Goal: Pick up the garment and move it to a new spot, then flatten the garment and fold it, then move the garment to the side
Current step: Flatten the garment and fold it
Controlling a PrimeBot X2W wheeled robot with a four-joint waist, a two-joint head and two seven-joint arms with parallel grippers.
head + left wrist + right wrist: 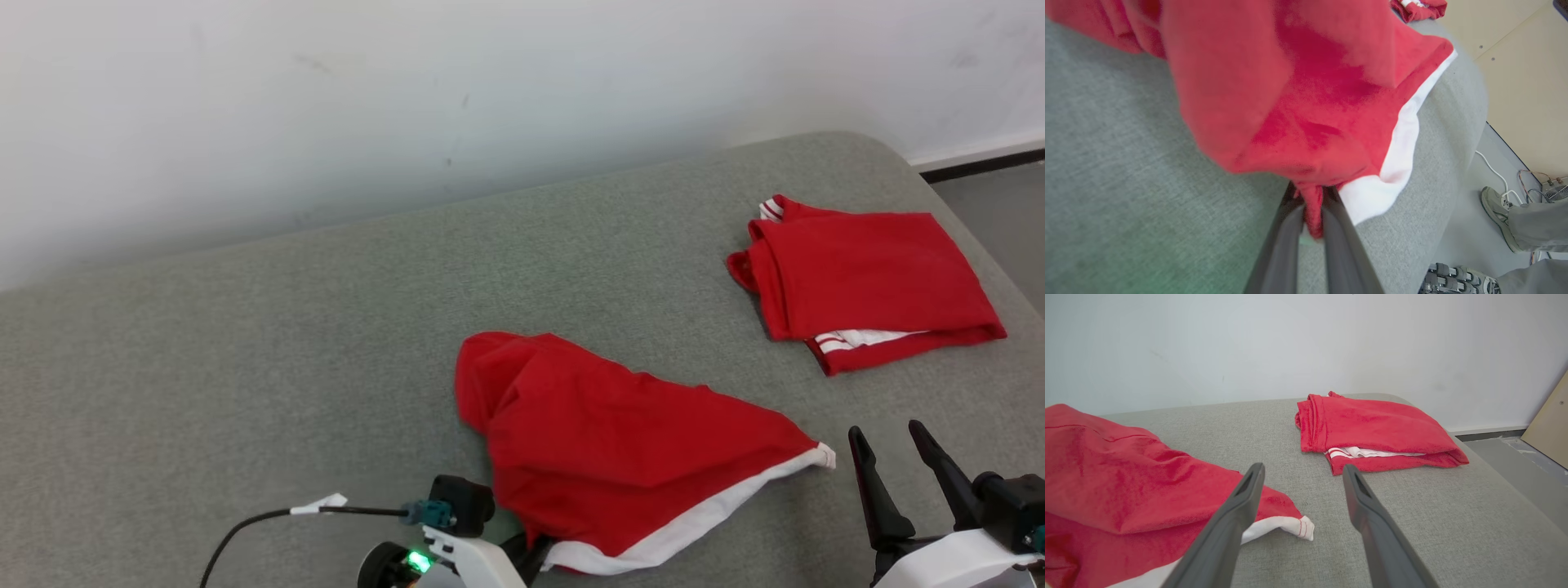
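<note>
The red garment [620,441] lies crumpled low in the middle of the head view, on the grey bed [245,367]. Its long axis runs from a hump at the upper left down to a white-hemmed corner [823,456] at the lower right. The left end effector [1312,196] is clamped on a pinch of red cloth at the garment's near edge. The right end effector [884,429], fingers apart and empty, stands just right of that corner, so it looks the nearer one for a second hold. Folded red clothes [865,278] sit well apart at the upper right, with nothing between.
</note>
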